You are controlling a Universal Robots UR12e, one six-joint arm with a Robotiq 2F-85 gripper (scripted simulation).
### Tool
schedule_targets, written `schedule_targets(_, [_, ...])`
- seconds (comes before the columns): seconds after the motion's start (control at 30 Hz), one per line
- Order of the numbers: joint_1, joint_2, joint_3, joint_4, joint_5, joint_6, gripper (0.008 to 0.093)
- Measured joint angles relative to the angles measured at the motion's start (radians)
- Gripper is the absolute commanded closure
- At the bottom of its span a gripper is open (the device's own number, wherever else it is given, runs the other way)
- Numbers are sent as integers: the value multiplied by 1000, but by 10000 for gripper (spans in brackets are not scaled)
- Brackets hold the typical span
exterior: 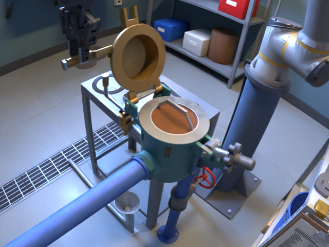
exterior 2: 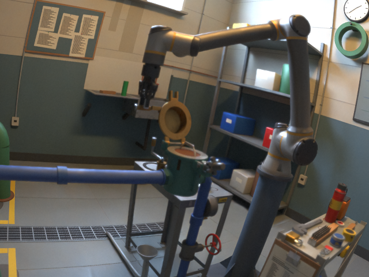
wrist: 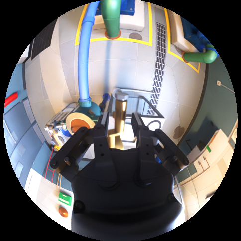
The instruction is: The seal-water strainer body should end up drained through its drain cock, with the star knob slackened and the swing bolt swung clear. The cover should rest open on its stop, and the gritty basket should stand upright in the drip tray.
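Observation:
The teal strainer body [exterior: 167, 157] stands on a grey stand, its brass cover [exterior: 137, 57] swung up and open behind it. The brown gritty basket [exterior: 174, 118] sits inside the body with its wire bail across the top. The star knob [exterior: 231, 157] on the swing bolt hangs out to the right of the body's rim. The brass drain cock [exterior: 124, 120] sits on the body's left side. My gripper [exterior: 83, 57] is open and holds nothing, its fingers either side of the cover's brass handle [wrist: 119, 112]. The drip tray [exterior: 138, 94] lies on the stand behind the body, mostly hidden by the cover.
The blue inlet pipe [exterior: 79, 204] runs from the body toward the front left. A floor grate [exterior: 53, 164] crosses the floor on the left. A funnel [exterior: 127, 204] stands under the stand, a red handwheel [exterior: 205, 177] sits below the body, and shelves [exterior: 212, 34] line the wall.

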Motion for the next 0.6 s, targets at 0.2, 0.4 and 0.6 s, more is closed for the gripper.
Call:
schedule_targets(0.2, [0, -9, -12, 19, 0, 0, 534])
schedule_targets(0.4, [0, -9, -12, 23, 0, 0, 534])
schedule_targets(0.6, [0, -31, -46, 81, 0, 0, 534])
